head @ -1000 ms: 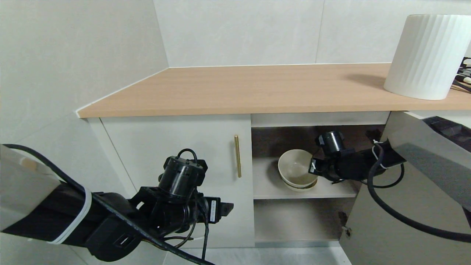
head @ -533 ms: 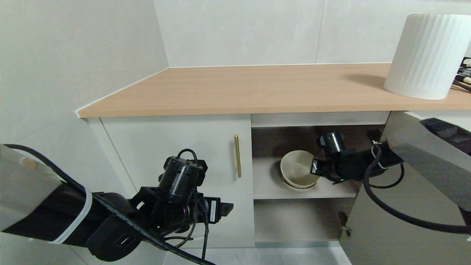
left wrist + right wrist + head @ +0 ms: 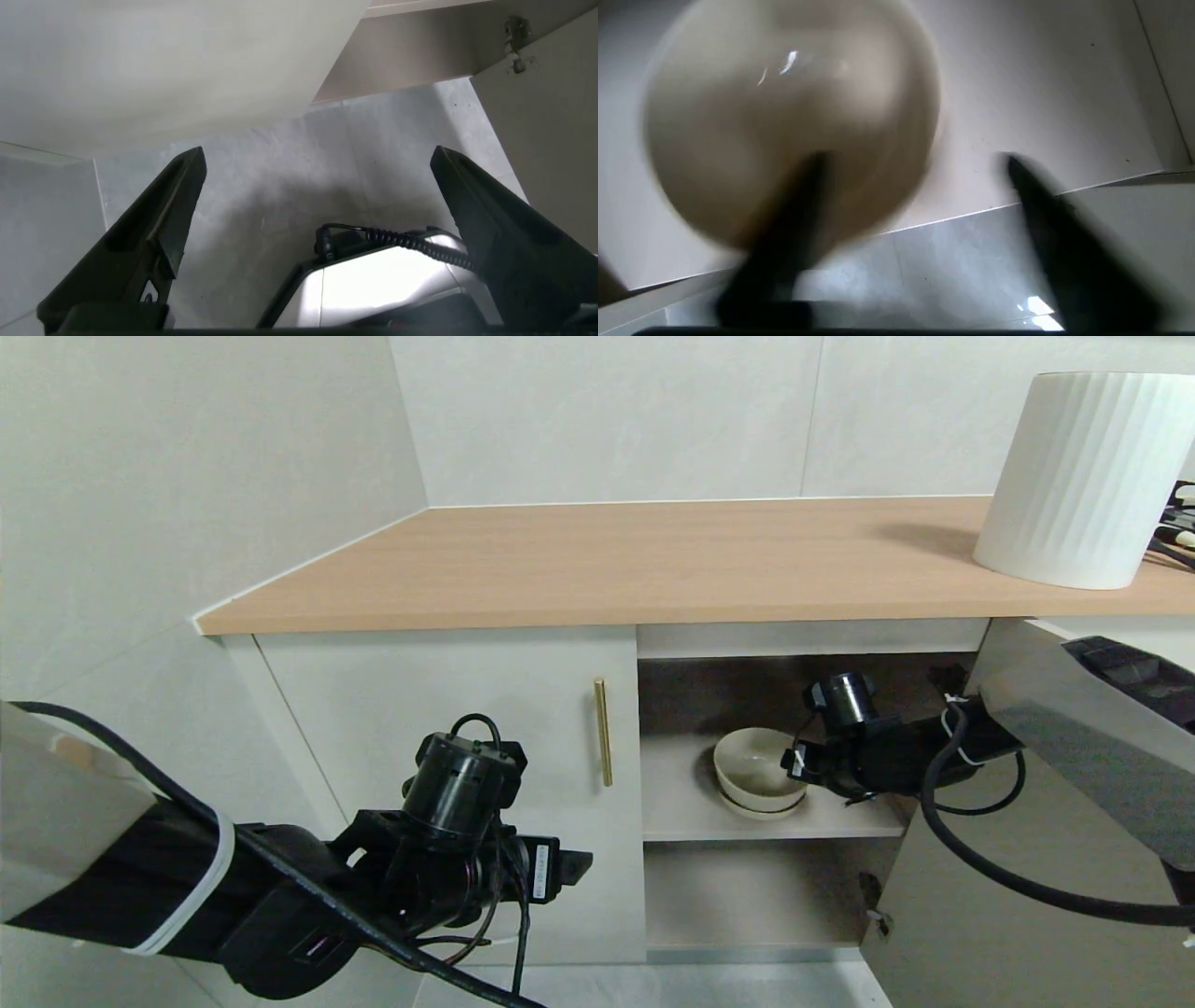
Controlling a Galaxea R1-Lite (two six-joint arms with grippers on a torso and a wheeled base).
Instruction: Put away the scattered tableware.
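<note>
Bowl (image 3: 758, 773) (image 3: 785, 121) upright, mid-way along upper shelf (image 3: 680, 805) of open cabinet, seemingly nested on flatter dish beneath; cannot tell what kind.

Right gripper (image 3: 795, 763) (image 3: 915, 166) just beside bowl's right rim. Jaws spread wide, nothing clamped. One finger crosses rim in wrist view; contact unclear.

Likely step: bowl placed, release stage. Next, you draw right arm level toward shelf's front edge, avoiding rim and open door (image 3: 980, 896).

Left gripper (image 3: 568, 868) (image 3: 316, 159) hangs low before closed door (image 3: 448, 709). Jaws wide, empty.
</note>
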